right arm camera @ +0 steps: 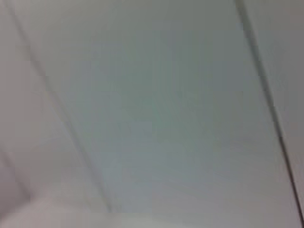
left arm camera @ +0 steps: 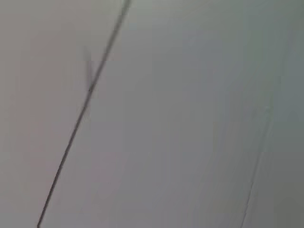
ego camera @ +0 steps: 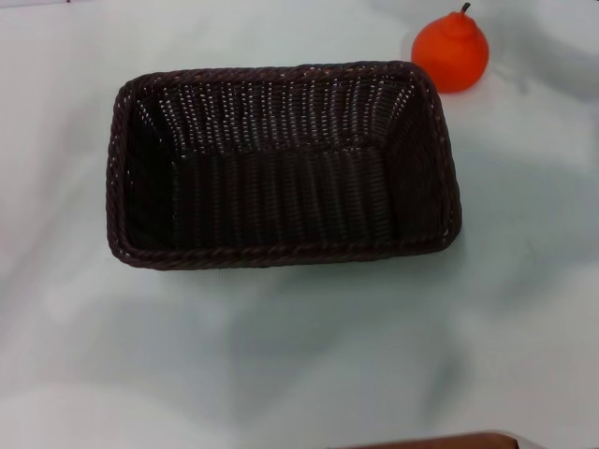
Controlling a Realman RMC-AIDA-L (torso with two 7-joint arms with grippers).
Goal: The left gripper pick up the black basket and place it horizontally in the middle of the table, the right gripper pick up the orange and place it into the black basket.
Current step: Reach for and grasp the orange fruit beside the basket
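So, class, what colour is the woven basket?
Very dark brown-black basket, clearest in the head view.

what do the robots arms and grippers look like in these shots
Neither arm nor gripper shows in any view, so their colour and shape cannot be told. The head view holds only the black basket, the orange, the white table and a brown object's edge at the bottom; both wrist views show only plain pale surfaces.

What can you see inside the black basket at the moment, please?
Only the black basket's own woven floor and walls show; it holds nothing. The orange sits outside on the table, beyond its far right corner. The tabletop beneath the basket is covered.
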